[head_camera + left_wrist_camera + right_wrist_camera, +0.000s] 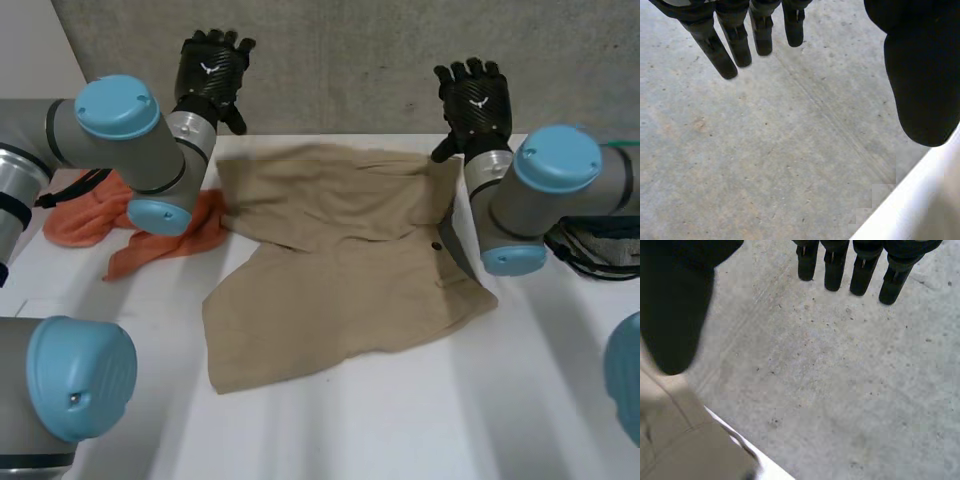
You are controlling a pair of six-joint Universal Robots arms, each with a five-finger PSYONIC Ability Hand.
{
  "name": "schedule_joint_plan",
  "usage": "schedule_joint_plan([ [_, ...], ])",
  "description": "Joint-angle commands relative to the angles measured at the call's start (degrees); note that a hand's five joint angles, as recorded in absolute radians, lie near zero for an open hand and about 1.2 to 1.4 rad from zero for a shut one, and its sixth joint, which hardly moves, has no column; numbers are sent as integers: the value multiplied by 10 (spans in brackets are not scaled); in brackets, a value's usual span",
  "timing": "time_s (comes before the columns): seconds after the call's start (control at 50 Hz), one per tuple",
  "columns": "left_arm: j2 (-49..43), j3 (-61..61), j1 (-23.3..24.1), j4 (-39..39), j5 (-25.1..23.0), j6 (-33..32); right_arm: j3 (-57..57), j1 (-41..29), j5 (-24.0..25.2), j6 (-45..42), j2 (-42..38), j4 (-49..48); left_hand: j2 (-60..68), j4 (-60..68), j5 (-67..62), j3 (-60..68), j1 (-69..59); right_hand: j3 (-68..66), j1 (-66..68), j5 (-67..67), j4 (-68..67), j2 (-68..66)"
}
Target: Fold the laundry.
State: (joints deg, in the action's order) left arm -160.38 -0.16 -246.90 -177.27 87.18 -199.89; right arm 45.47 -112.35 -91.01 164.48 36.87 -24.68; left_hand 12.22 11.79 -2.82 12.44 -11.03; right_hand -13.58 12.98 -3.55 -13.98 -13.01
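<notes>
Both were empty, fingers straight: left hand [212, 70], right hand [476, 98], up at the far edge. Tan shorts [340, 270] lay rumpled on the table [400, 420] (partly doubled over). Risk: a left-side grab might snag the adjacent orange cloth [150, 240].

The white desk [400, 420] is carrying a beige garment [340, 290] lying rumpled across its middle, with a crumpled orange cloth [85, 222] lying just beside it on the robot's left.

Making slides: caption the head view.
Left hand and right hand hover open beyond a tan garment; orange cloth beside it.
</notes>
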Motion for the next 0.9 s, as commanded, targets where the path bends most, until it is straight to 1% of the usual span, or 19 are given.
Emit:
schedule_joint_plan([
  [0.02,85,-55,5,27,78,4,-34,5,1,-19,41,153,-22,-18,28,-24,10,36,-30,36,40,30],
  [0.06,124,-103,6,34,91,2,-30,9,10,-21,65,208,-22,-18,28,-24,10,36,-30,36,40,30],
  [0.08,167,-159,7,41,102,5,-21,14,28,-28,87,268,-22,-18,28,-24,10,36,-30,36,40,30],
  [0.14,237,-256,10,49,112,1,3,21,58,-49,121,353,-22,-18,28,-24,10,36,-30,36,40,30],
  [0.18,304,-357,17,57,114,1,42,33,93,-92,154,429,-22,-18,28,-24,10,36,-30,36,40,30],
  [0.22,344,-419,21,61,113,1,75,42,112,-125,175,471,-22,-18,28,-24,10,-23,29,-23,-19,-28],
  [0.24,382,-483,26,68,108,1,116,52,136,-158,197,508,-22,-18,28,-24,10,-111,117,-112,-107,-117],
  [0.3,445,-604,40,89,92,-1,182,66,164,-198,227,522,-22,-18,28,-24,10,-148,154,-148,-144,-153],
  [0.36,482,-691,53,100,78,-3,275,85,202,-238,257,504,15,19,-9,13,-27,-149,155,-150,-145,-155],
  [0.4,510,-792,69,107,52,-11,353,106,236,-263,269,448,90,95,-84,88,-102,-149,155,-150,-145,-155],
  [0.46,517,-856,83,103,37,-16,401,117,252,-268,272,390,133,137,-127,131,-145,-149,155,-150,-145,-155],
  [0.48,517,-890,91,96,31,-18,427,124,259,-267,270,346,146,151,-140,144,-158,-151,157,-151,-147,-157],
  [0.6,490,-959,108,27,37,-27,499,138,273,-241,251,193,160,164,-154,158,-172,-151,157,-151,-147,-157],
  [0.66,478,-964,106,2,41,-30,512,137,275,-232,241,156,162,166,-156,159,-173,-164,170,-165,-160,-170],
  [0.74,458,-961,97,-19,43,-35,522,135,277,-224,227,118,163,168,-157,161,-175,-232,238,-232,-228,-237],
  [0.82,443,-951,100,-29,44,-40,519,129,276,-219,212,93,177,181,-171,174,-189,-346,352,-346,-342,-352],
  [0.86,431,-944,104,-33,48,-46,516,124,273,-221,204,88,187,191,-181,185,-199,-445,451,-445,-441,-451],
  [0.88,428,-942,105,-34,50,-48,516,123,271,-222,203,89,205,209,-199,203,-217,-529,535,-529,-525,-534],
  [0.9,424,-941,107,-37,55,-53,516,123,270,-218,204,89,294,298,-288,291,-305,-663,669,-663,-659,-669],
])
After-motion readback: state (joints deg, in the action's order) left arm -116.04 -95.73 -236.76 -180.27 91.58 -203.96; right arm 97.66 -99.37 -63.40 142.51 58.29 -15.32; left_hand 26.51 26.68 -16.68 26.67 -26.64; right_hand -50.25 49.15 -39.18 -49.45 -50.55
